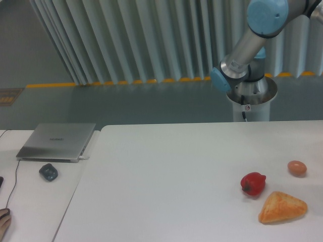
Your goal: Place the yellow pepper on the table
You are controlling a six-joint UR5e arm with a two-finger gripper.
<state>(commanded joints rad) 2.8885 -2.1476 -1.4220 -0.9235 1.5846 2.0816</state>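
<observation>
I can't find the yellow pepper anywhere from my fixed camera, so I can't say where it is or describe its colour or shape from this view. My guess is that it is up with the tool end of the arm, which runs out of the top right corner. The pincer itself is out of sight too, so I can't tell whether it is open, closed or holding something.

What I do see of the arm [247,45] is the silver forearm and blue joint caps rising from its base behind the far edge of the table [166,171].

Taking the red pepper [253,183] as my landmark: it sits on the table toward the right side. A small brownish egg [297,168] lies to its right and slightly further back, apart from it. An orange-tan wedge of bread [281,207] lies just in front and to the right, close but not touching. Far to the left, on the adjoining desk [30,201], are a closed laptop [57,141] and a dark mouse [48,172].

Judging by the red one, I'd expect a pepper like this to be light, glossy and a bit slippery, with lumpy sides. I'd grip across the widest part of the body, gently.
</observation>
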